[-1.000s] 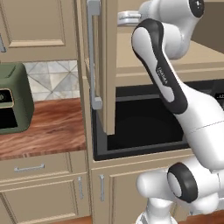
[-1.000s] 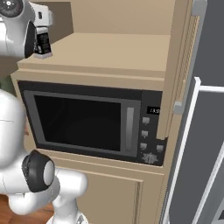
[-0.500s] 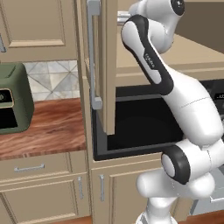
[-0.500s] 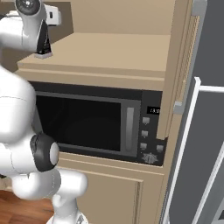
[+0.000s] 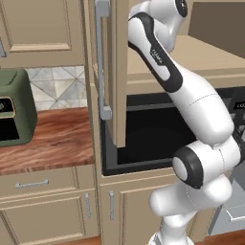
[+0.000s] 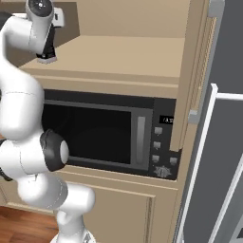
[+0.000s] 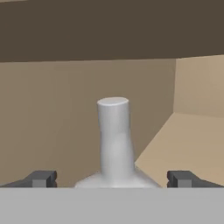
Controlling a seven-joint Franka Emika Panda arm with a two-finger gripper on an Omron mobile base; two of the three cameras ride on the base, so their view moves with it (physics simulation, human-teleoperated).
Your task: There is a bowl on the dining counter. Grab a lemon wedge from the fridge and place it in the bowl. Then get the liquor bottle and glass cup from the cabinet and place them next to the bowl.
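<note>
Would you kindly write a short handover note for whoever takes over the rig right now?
Gripper: jaws wide open, holding nothing, reaching into the open cabinet above the microwave.
Liquor bottle: upright on the cabinet shelf, its neck and pale cap centred between the fingertips, not yet gripped.
Done: cabinet door stands open and the hand is lined up on the bottle.
Left: close on the bottle, lift it out and take it to the bowl on the dining counter; fetch the glass cup too. Lemon step cannot be judged from here.

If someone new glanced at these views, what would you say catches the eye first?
Probably the white arm reaching up into the open cabinet above the black microwave. In the hand view, the liquor bottle stands upright between the open end effector fingertips, near the cabinet's left side wall.
</note>
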